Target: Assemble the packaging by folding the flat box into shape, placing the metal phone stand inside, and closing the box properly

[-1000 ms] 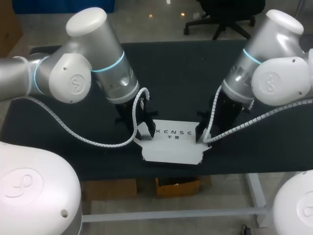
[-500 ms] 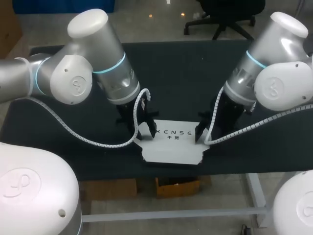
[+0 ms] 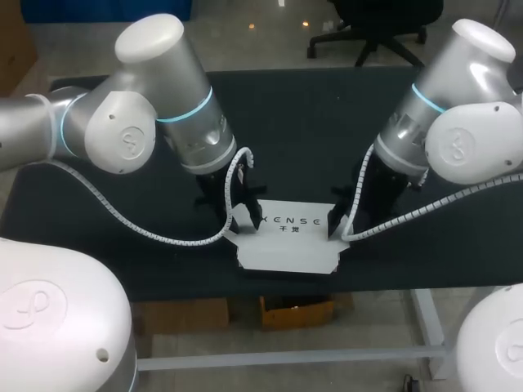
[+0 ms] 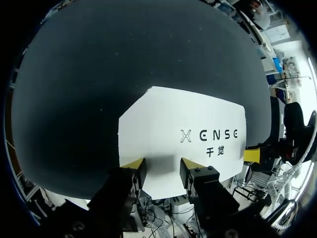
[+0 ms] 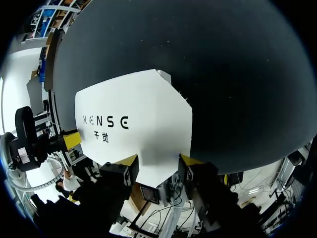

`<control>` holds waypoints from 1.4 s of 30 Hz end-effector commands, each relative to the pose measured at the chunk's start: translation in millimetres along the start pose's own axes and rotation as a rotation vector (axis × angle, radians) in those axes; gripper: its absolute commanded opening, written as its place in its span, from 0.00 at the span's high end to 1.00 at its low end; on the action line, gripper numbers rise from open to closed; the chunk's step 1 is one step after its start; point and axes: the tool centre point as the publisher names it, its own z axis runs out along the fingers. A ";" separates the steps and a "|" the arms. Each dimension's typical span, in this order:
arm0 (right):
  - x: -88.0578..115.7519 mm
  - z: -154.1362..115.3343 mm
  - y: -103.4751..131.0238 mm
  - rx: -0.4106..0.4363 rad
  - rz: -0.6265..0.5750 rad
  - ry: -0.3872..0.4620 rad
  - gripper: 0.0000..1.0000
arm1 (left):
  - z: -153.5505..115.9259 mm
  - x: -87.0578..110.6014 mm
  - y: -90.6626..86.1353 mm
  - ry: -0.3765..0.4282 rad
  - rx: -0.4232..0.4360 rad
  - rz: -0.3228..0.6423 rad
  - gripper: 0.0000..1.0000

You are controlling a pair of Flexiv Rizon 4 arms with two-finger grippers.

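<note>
White box [image 3: 288, 237] unmoved; L pincer [image 4: 161, 171], R pincer [image 5: 157, 166] still flanking.

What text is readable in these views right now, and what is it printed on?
"XENSE": dark capitals on the top panel of the flat white box.
"千觉": two small characters under that word, same panel.
No letters elsewhere; the joint caps of the left arm and right arm carry only a swirl emblem.

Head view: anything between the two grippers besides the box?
No. In the head view only the flat white box lies between the left gripper and the right gripper, on the black table. Nothing else shows there.
</note>
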 end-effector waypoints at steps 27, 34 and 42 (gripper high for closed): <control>0.3 -6.5 1.5 -0.041 -0.013 0.001 0.57 | -0.6 -1.4 1.0 -0.008 0.011 -0.001 0.46; -0.5 -2.2 0.7 -0.072 -0.032 0.009 0.56 | 2.3 -3.7 2.0 -0.004 0.021 0.004 0.51; -0.9 3.2 -1.0 -0.101 -0.039 0.010 0.56 | 3.1 -5.5 3.6 0.004 0.042 0.014 0.51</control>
